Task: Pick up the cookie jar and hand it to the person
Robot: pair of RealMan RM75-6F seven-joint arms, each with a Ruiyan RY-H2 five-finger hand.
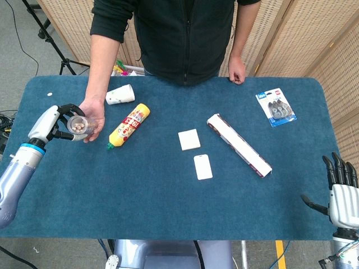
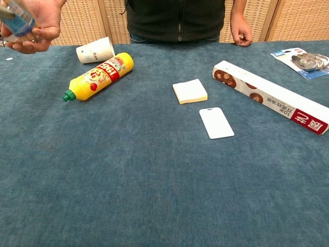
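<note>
The cookie jar is a small clear jar with brown cookies inside, seen from its open top in the head view at the table's far left. My left hand grips it from the left, dark fingers wrapped around its rim. The person's hand cups the jar from the right, fingers curled onto it. In the chest view the jar shows at the top left corner inside the person's closing hand; my left hand is cut off there. My right hand hangs open off the table's near right corner.
A paper cup lies on its side by the person's arm. A yellow bottle lies just right of the handover. Mid-table are a sticky-note pad, a white card and a long box. A blister pack sits far right.
</note>
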